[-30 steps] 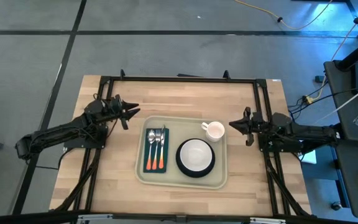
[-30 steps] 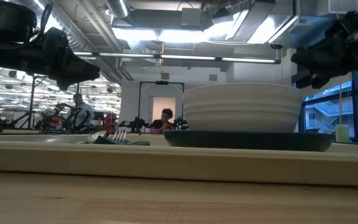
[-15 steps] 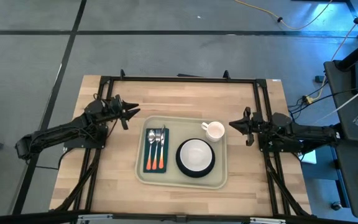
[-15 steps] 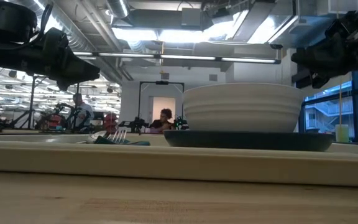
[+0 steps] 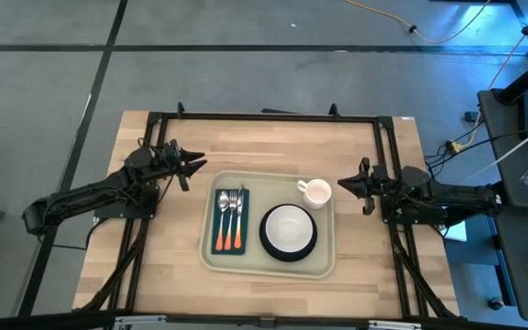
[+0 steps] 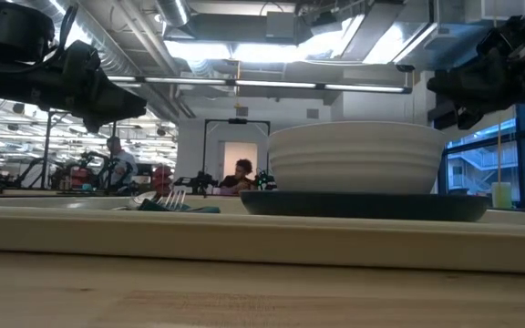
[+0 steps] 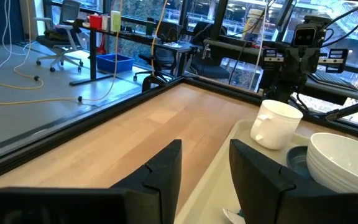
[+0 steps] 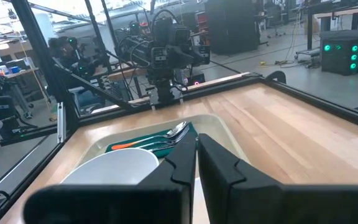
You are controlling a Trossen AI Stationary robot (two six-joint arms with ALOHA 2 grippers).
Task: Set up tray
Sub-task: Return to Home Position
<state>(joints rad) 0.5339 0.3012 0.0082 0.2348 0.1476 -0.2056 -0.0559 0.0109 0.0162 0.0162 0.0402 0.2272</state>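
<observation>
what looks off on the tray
Nothing stands out: cutlery straight on the green napkin, bowl centred on its dark plate, mug upright, all inside the tray. The left gripper and right gripper wait off its sides.

A: Overhead light?
B: Bright and even; the pale wooden table carries only faint, soft shadows.
A: At table height?
B: Backlit. The white ceiling light strips glare, and the dark left robot arm shows as a silhouette against them.
</observation>
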